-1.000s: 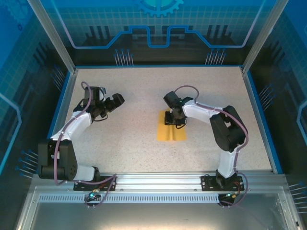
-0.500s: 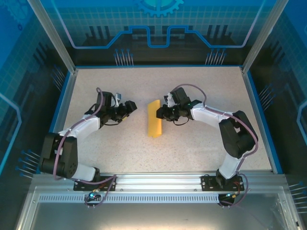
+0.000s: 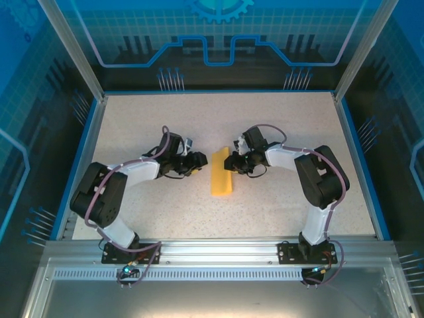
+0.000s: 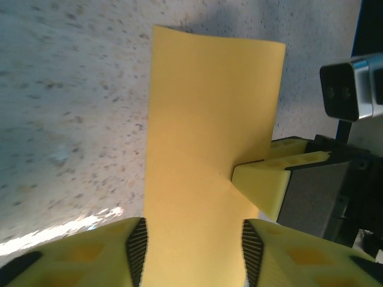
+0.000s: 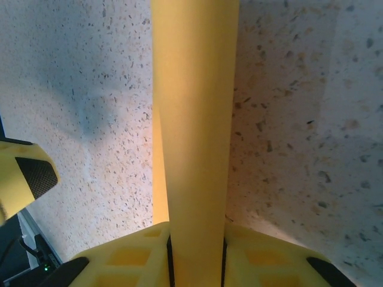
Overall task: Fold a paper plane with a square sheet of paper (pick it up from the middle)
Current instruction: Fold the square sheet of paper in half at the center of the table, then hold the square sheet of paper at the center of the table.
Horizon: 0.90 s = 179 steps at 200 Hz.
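You're early on. The square sheet of paper (image 3: 222,175) is bent over into one long strip w/ a soft, round fold, at the mid of the table (image 3: 285,126). R gripper (image 5: 195,239), just right of table mid, is clamped on the strip. L gripper (image 4: 194,245), just left of table mid, has its jaws part way apart and empty, still short of the strip. No nose point, no wings: most folds are left.

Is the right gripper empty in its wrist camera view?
No, the right gripper is shut on the square sheet of paper, which is folded into a narrow strip.
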Each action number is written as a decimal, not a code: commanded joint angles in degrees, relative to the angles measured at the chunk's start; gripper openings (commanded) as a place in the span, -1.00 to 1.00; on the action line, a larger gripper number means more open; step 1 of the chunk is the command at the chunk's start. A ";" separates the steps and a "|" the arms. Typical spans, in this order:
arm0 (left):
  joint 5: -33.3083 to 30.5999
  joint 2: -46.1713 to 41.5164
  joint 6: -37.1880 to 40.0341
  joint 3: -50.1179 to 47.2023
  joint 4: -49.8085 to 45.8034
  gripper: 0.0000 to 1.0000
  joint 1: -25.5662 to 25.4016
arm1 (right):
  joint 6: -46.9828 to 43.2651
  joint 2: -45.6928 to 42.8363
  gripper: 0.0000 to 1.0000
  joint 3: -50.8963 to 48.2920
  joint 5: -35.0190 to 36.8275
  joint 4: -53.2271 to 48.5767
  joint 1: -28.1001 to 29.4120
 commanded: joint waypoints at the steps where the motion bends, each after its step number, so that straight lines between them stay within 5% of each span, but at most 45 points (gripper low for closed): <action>1: 0.47 3.13 -0.19 3.44 2.50 -0.14 -2.20 | -2.14 1.30 -0.48 -0.36 -0.97 -1.43 -0.71; 67: -0.74 10.65 0.20 7.97 0.51 -0.69 -5.93 | -2.31 2.42 -0.48 0.09 -0.53 -2.37 -0.89; 179: -10.64 16.38 6.11 14.03 -14.15 -0.85 -9.51 | -2.27 0.43 -0.30 2.30 1.95 -8.06 0.06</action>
